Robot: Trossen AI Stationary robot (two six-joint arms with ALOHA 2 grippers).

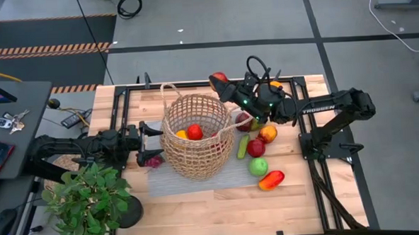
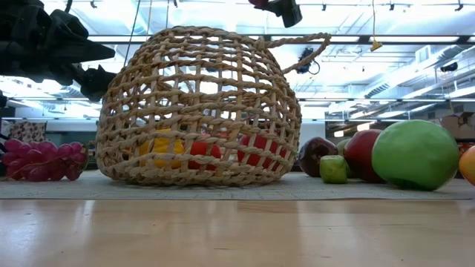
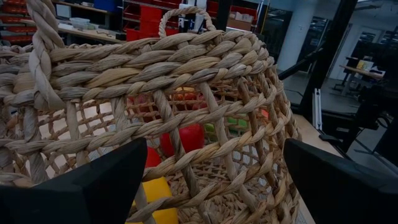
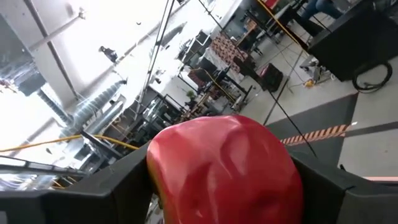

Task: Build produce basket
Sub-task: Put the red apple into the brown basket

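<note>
Right gripper is clamping a red pepper at the basket's 1 o'clock, risking dropping outside the rim; left gripper is gaping wide at 9 o'clock.

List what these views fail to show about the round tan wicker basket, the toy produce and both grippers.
- Round tan wicker basket: high view, the weave and rim hide its floor, so the full count inside is unclear.
- Red toy fruit in the right gripper: right wrist view, cut off at the bottom; its kind is unclear.
- Left gripper: left wrist view shows only finger edges; whether they touch the basket is unclear.
</note>
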